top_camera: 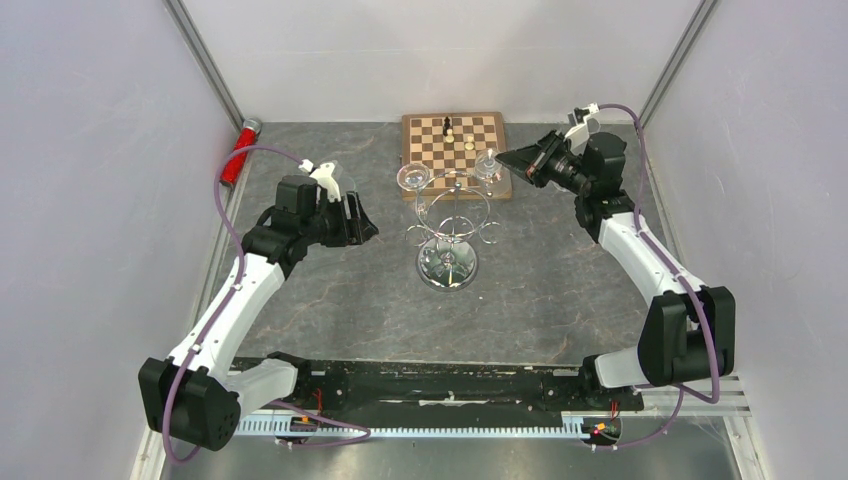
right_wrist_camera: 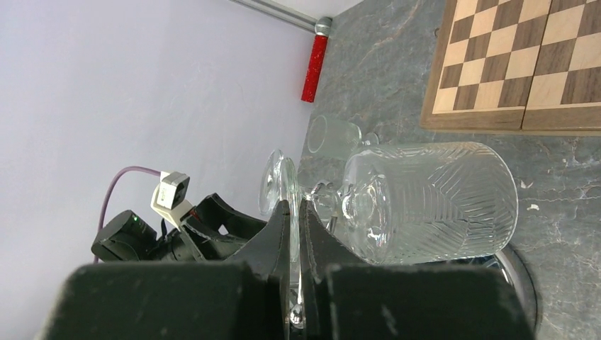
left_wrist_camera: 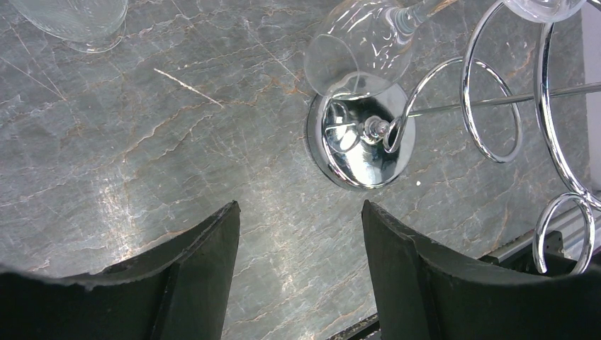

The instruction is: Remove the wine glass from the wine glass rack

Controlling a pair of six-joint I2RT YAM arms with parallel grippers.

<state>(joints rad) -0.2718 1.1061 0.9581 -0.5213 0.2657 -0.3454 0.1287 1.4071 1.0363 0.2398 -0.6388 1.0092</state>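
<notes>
Right gripper (right_wrist_camera: 295,237) fingers nearly together, pinched on the foot of the cut wine glass (right_wrist_camera: 425,202). The glass hangs on the far-right side of the wine glass rack (top_camera: 447,266). Left gripper (left_wrist_camera: 301,265) spread wide, holding nothing, near the rack base. Risk: the thin foot slips from the pinch, or the stem snags its loop, tipping the rack and knocking the second glass (top_camera: 413,178).

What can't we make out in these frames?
1. Right wrist: whether the wine glass foot sits in a wine glass rack loop; right pincer covers it.
2. Left wrist: ribbed bowl, cut by the top edge; which glass, unclear.
3. Top external: chess pieces, too small to identify.
</notes>
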